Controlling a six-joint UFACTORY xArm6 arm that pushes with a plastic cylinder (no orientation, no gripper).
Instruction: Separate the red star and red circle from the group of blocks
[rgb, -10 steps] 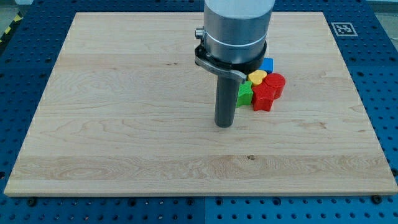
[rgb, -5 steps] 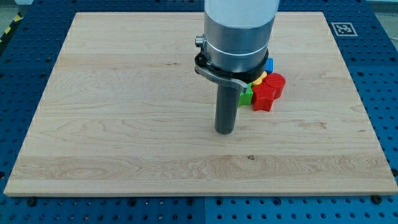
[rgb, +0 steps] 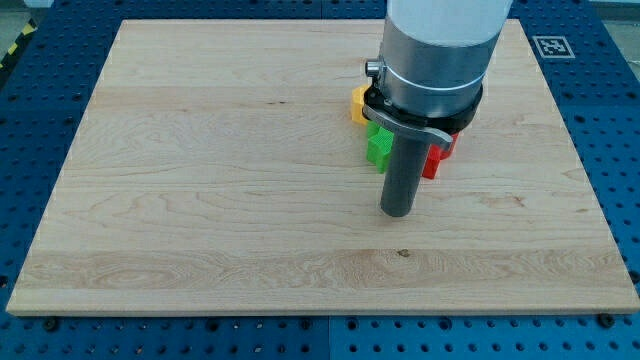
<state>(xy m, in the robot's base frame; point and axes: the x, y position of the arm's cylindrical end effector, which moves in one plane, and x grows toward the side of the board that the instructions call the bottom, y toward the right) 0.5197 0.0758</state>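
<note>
1. Camera view: the rod's tip (rgb: 398, 213) rests on the wooden board (rgb: 200, 200), just below a green block (rgb: 380, 147).
2. A red block (rgb: 436, 160), shape unclear, peeks out right of the rod.
3. A yellow block (rgb: 357, 103) sits upper left.
4. The rod has no jaws.

Desk (rgb: 200, 200): light wooden board, grain running left to right, one small dark knot near the view's bottom centre. It lies on a blue perforated base (rgb: 40, 130) visible on all sides. A black-and-white square marker (rgb: 551, 46) sits on the base just beyond the desk's top right corner. A yellow-and-black striped strip (rgb: 15, 45) shows at the view's top left edge.
</note>
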